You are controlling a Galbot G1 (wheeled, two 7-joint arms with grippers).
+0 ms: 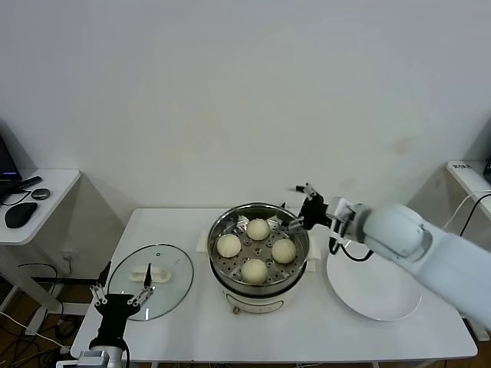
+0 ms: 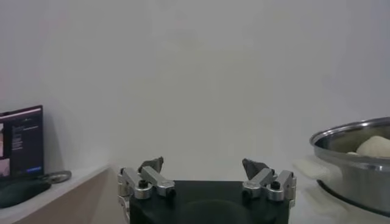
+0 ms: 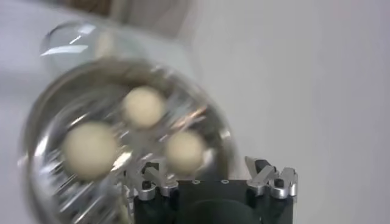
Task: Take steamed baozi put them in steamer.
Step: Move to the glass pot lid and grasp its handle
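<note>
The steamer point(image 1: 259, 253) stands upright at the table's point(image 1: 192, 330) middle, mouth up, holding all four steamed baozi point(image 1: 258, 228) in a ring on its perforated floor; being round, they point no particular way. The right gripper point(image 1: 301, 208) hovers at the steamer's right rim, fingers wide and empty, beside the bare white plate point(image 1: 376, 295). The left gripper point(image 1: 123, 285) waits raised by the glass lid point(image 1: 149, 276), fingers wide, empty.

The place looked like a lab or office test room dressed up as a kitchen corner. A plain white table point(image 1: 192, 330) stood against a bare white wall point(image 1: 230, 92), carrying only a steamer point(image 1: 259, 249), a glass lid point(image 1: 153, 280) and a white plate point(image 1: 376, 291). A side desk point(image 1: 38, 203) held a computer mouse point(image 1: 19, 215) and a lit screen point(image 2: 21, 140), with cables point(image 1: 19, 322) trailing on the floor.
</note>
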